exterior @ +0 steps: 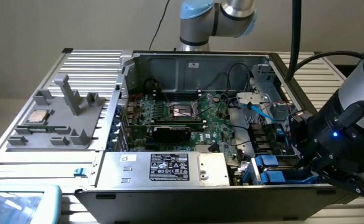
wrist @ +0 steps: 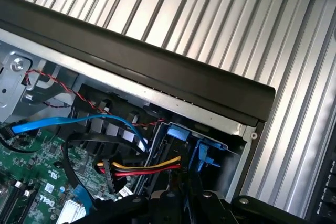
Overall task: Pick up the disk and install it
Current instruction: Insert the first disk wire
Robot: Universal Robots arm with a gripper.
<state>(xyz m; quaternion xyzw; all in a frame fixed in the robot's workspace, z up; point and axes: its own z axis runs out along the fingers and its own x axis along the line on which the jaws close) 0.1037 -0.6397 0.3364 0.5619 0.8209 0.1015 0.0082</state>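
Disk (exterior: 280, 177) sits in the case (exterior: 200, 55) at our end effector (exterior: 319, 173); we judge it stiff, heavyish, best held by its carrier; grip we cannot tell.

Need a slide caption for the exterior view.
End effector at the blue drive carriers in the open computer case's corner bay.

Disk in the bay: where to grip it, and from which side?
Likely by the blue carrier edge, coming from above through the case's open side. The disk sits slotted in the corner bay, walls on its flanks and cables beside it, so only that blue edge is exposed.
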